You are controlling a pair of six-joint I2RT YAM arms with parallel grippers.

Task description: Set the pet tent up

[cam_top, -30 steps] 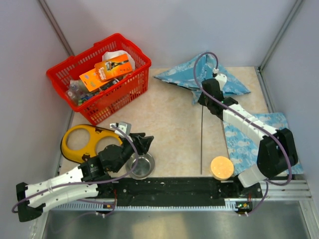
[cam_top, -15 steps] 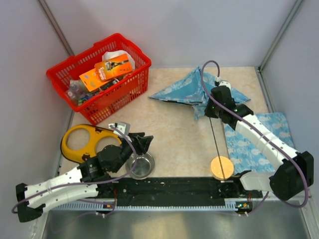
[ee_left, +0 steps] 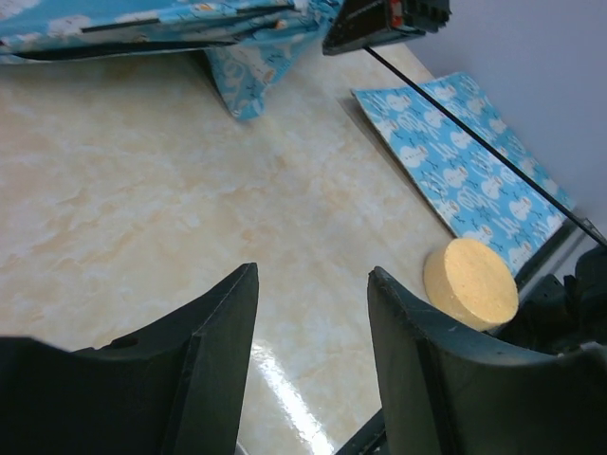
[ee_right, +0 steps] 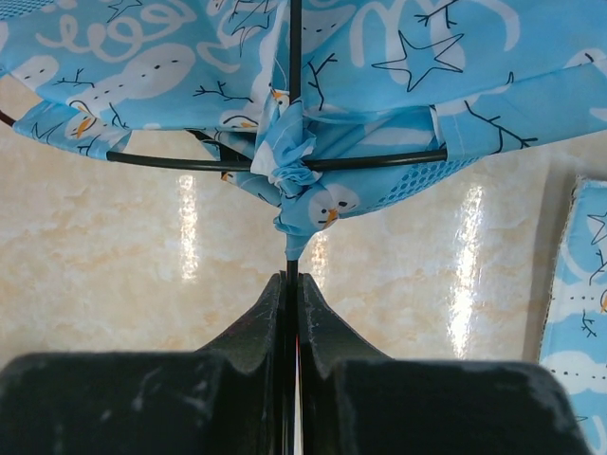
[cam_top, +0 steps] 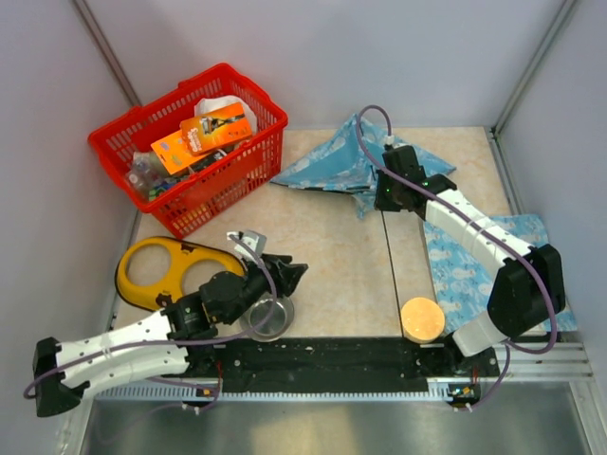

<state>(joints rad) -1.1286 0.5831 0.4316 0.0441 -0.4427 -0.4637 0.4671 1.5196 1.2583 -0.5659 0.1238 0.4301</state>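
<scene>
The pet tent (cam_top: 327,169) lies collapsed at the back of the table, light-blue printed fabric with thin dark poles. My right gripper (cam_top: 382,196) sits at its near edge, shut on one dark pole (cam_top: 391,275) that trails toward me. In the right wrist view the fingertips (ee_right: 292,281) pinch that pole just below where it enters the tent's fabric sleeve (ee_right: 302,210); a second pole (ee_right: 190,161) crosses it. My left gripper (cam_top: 290,276) hovers open and empty over bare table (ee_left: 313,275), far from the tent (ee_left: 142,24).
A red basket (cam_top: 245,166) full of packets stands back left. A steel bowl (cam_top: 268,319) and a yellow two-hole board (cam_top: 133,275) lie by the left arm. A flat blue printed mat (cam_top: 474,275) and an orange disc (cam_top: 422,319) lie right of the pole.
My right gripper has moved left with the pole, pulling the tent leftward and swinging the pole's free end. My left gripper has edged to the right, still open.
</scene>
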